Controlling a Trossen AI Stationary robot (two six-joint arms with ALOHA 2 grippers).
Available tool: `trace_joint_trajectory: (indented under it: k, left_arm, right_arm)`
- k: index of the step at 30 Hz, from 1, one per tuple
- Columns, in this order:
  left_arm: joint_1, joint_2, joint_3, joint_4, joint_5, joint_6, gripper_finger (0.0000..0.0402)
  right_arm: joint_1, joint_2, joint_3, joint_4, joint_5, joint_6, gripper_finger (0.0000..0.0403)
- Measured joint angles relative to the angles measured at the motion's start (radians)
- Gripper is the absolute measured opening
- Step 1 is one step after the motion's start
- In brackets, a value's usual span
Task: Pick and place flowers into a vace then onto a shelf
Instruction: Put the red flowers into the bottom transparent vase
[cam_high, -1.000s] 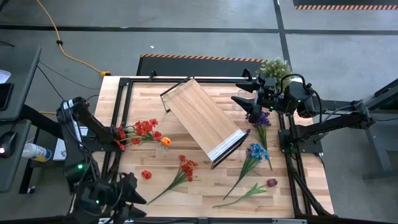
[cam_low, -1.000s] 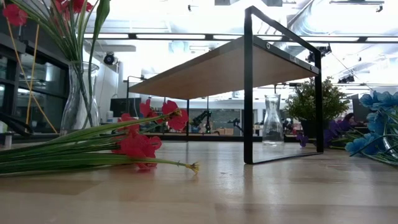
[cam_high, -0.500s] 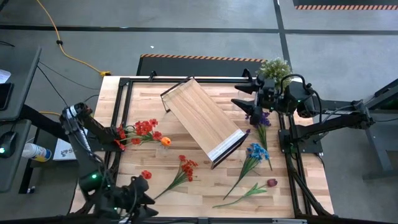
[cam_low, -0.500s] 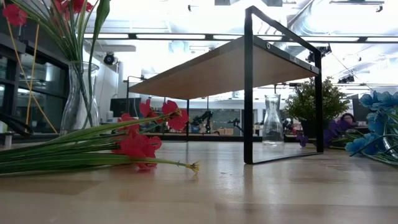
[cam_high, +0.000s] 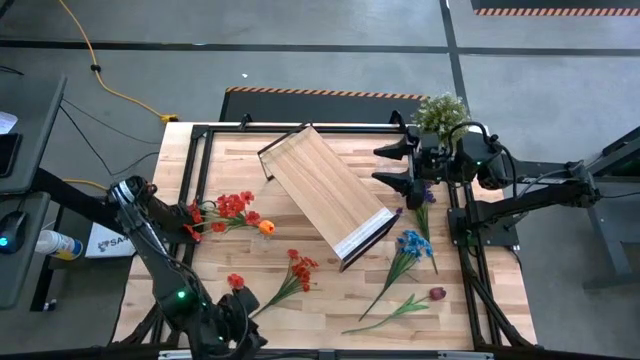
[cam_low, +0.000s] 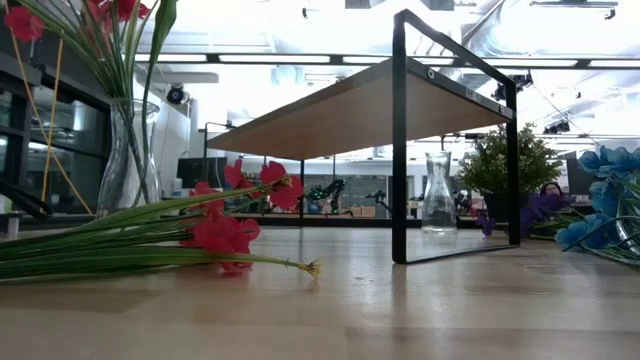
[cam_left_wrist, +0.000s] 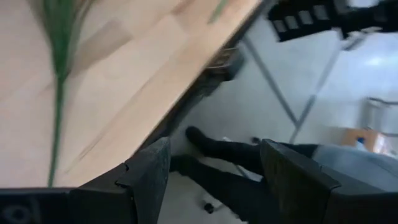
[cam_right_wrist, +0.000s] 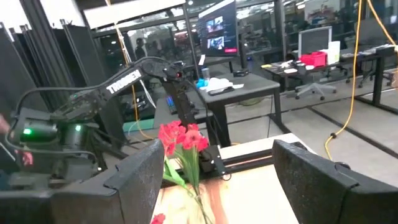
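The table (cam_high: 300, 310) is pale striped planking edged by a black frame. On it, the shelf (cam_high: 325, 190) is light wood with a black metal frame and a white strip at its five o'clock end. The flowers have green stems: red blooms (cam_high: 232, 206) at nine o'clock, an orange bloom (cam_high: 266, 227) beside them, more red (cam_high: 302, 268) near six, blue (cam_high: 412, 243) at four, purple (cam_high: 424, 190) at three, dark red (cam_high: 437, 294) at five. A bushy pale-green plant (cam_high: 442, 108) sits at one o'clock. Both arms are dark.
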Motion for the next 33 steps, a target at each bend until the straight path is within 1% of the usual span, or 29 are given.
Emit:
trace_joint_trajectory:
  k: [5,11,18,25,30,33]
  left_arm:
    - [0.0,0.042,0.0,-0.071,0.051,-0.081,0.0282]
    - [0.001,0.086,0.0,-0.156,0.05,-0.118,0.0282]
    - [0.001,0.126,0.0,-0.221,0.054,-0.118,0.0282]
    - [0.01,0.178,0.0,-0.214,0.042,-0.064,0.0282]
    - [0.065,0.208,0.0,-0.207,0.042,0.022,0.0282]
    - [0.109,0.219,0.0,-0.204,0.069,0.088,0.0282]
  right_arm:
    - [0.0,0.0,0.0,-0.001,-0.034,-0.001,0.0287]
    - [0.0,0.0,0.0,-0.002,-0.037,-0.001,0.0287]
    - [0.0,0.0,0.0,-0.003,-0.036,-0.008,0.0287]
    - [0.0,0.0,0.0,-0.005,-0.035,-0.009,0.0287]
    - [0.0,0.0,0.0,-0.006,-0.035,-0.009,0.0287]
    - [0.0,0.0,0.0,-0.006,-0.035,-0.009,0.0287]
